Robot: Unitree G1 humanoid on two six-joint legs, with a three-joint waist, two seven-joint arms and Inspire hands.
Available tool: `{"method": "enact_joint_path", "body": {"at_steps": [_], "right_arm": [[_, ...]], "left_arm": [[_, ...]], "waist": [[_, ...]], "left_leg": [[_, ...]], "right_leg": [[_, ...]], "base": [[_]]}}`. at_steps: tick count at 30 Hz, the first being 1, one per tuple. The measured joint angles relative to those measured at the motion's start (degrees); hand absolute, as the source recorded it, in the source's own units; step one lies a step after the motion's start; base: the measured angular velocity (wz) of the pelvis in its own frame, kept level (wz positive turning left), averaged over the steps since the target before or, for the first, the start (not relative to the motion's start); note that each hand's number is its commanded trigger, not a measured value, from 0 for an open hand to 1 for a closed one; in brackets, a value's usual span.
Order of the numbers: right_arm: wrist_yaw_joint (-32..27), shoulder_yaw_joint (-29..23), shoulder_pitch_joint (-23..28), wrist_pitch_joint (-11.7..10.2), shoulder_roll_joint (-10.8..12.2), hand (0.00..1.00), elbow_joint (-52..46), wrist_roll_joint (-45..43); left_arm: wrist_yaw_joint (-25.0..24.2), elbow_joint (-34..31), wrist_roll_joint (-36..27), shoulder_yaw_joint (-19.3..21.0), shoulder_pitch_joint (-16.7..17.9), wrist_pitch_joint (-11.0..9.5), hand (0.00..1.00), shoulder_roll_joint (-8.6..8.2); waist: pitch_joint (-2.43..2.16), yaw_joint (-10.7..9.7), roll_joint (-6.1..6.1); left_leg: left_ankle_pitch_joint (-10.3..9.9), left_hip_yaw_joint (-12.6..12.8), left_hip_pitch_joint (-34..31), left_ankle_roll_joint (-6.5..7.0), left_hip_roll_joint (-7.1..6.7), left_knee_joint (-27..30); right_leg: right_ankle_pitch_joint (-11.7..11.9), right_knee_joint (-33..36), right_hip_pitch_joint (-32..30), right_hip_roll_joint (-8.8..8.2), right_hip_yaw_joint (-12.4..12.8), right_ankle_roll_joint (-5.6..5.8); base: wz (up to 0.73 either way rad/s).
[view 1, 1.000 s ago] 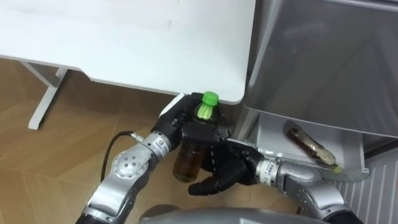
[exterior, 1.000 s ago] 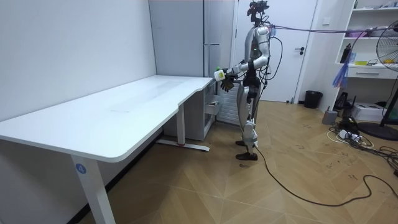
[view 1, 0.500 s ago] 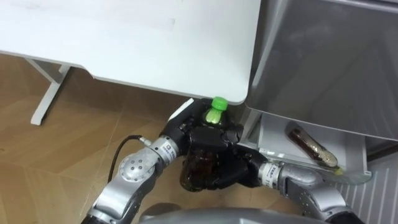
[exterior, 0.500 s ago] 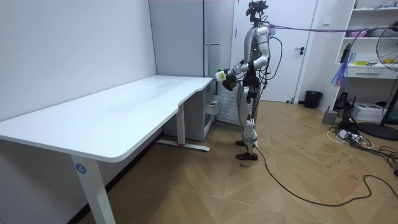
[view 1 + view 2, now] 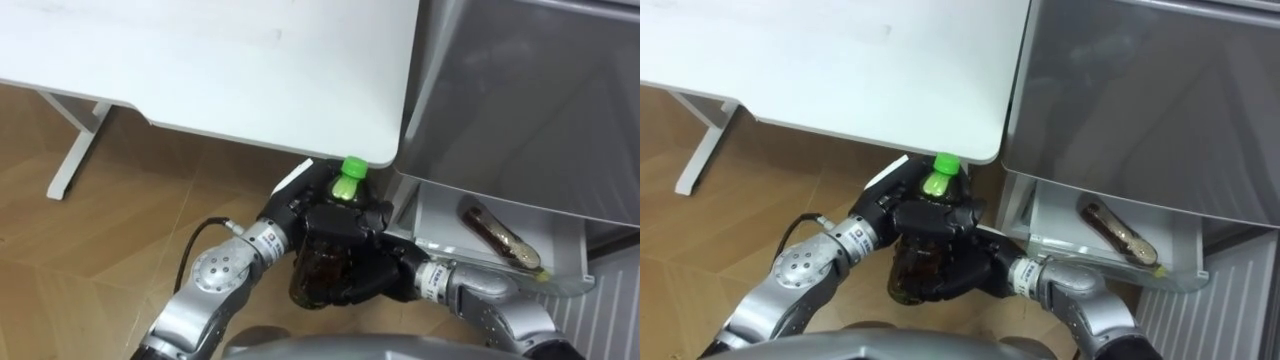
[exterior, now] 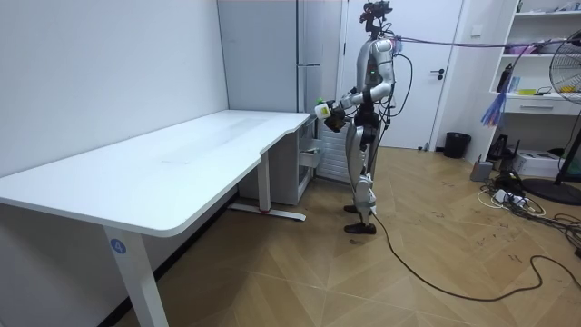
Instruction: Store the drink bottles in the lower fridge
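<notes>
A bottle of brown tea (image 5: 313,279) with a green cap (image 5: 350,170) is held upright in front of me, just below the corner of the white desk (image 5: 200,60). My left hand (image 5: 291,201) grips it from behind, near the neck. From the front, my right hand (image 5: 347,245) is curled round its body and hides most of it. In the room view the bottle (image 6: 320,106) is at waist height as I stand beside the grey fridge (image 6: 313,54). A second bottle (image 5: 500,233) lies in the fridge's open lower drawer (image 5: 572,262).
The grey fridge front (image 5: 530,90) rises at the right, directly against the desk's edge. A white desk leg (image 5: 72,160) stands on the wooden floor (image 5: 100,250) at the left. In the room view a shelf and a fan (image 6: 565,82) stand far off.
My right hand, a second ago under the bottle with loose fingers, has come up and curled round its body. The bottle sits slightly further right. Nothing has moved in the last half second.
</notes>
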Motion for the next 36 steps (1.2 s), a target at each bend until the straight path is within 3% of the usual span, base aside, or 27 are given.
{"method": "enact_joint_path", "body": {"at_steps": [12,30,36], "right_arm": [[0.9,4.3,0.1,0.1,0.3,1.00,0.0,5.9],[2.6,5.3,-0.1,0.1,0.0,1.00,0.0,8.7],[3.1,5.3,-0.1,0.1,0.2,1.00,0.0,9.0]], "left_arm": [[0.5,0.0,0.0,1.0,-0.4,-0.6,0.00,-0.14],[2.8,-1.3,-0.1,1.6,-0.6,-0.8,0.00,-0.11],[3.7,-1.6,0.2,1.7,-0.8,-0.7,0.00,0.25]], "waist": [[-0.10,-0.1,-0.07],[0.00,-0.4,0.11],[0.28,-1.0,0.14]], "left_leg": [[0.0,0.0,0.0,-0.01,-0.03,0.2],[0.0,-0.2,-0.4,0.00,-0.02,0.5],[0.0,-0.2,-0.4,-0.01,0.03,0.7]], "right_leg": [[0.0,0.0,0.1,0.00,0.0,0.00],[0.0,0.0,-0.2,-0.01,0.2,-0.02],[0.0,0.1,0.0,0.00,0.1,-0.04]], "base": [[0.00],[0.00],[0.00]]}}
